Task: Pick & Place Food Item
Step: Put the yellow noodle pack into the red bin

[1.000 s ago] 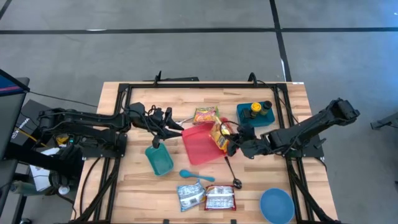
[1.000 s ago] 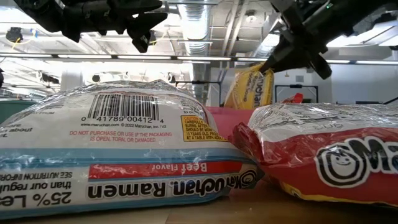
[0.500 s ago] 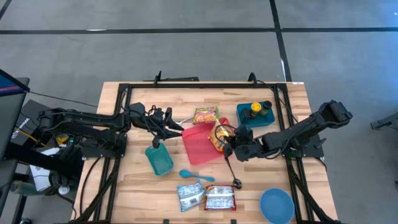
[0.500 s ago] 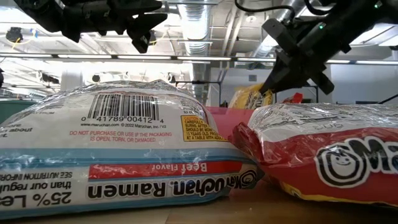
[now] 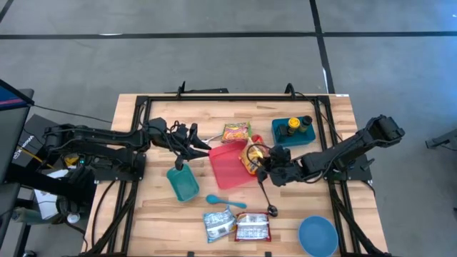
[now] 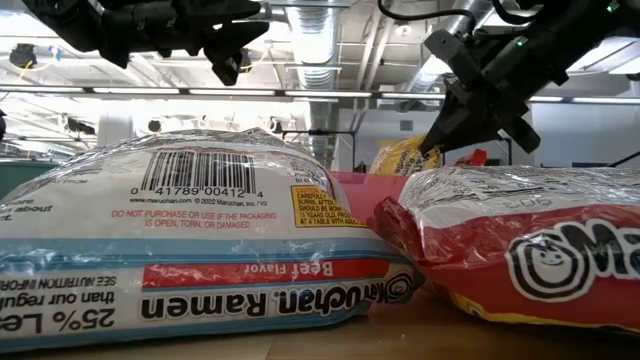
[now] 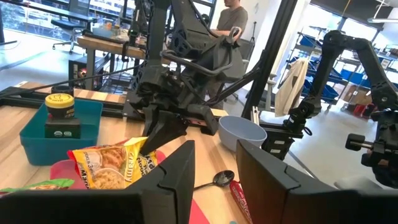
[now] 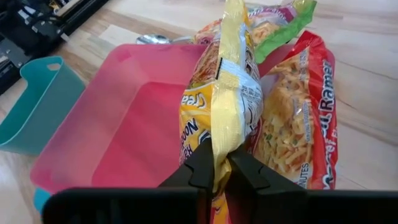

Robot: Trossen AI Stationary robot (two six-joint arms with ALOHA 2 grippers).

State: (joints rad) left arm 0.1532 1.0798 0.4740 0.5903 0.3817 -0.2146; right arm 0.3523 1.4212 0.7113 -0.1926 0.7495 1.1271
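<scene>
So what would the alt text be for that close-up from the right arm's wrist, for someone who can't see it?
The right gripper pinches the edge of a yellow noodle packet, its jaws closed on the wrapper, holding it upright over a pink tray. A red ramen packet lies beside the yellow packet, and a teal bin sits past the tray on the wooden table.

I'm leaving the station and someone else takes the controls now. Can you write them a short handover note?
Right gripper: pinched on the edge of the yellow noodle pack, holding it upright at the right edge of the pink tray.
Left gripper: part open, empty, waiting over the table left of the tray.
Done: pack picked up and brought to the tray.
Left: let go so the pack lies in the tray, then pull back. A red ramen pack lies just beside it; two more ramen packs sit at the front edge.
</scene>
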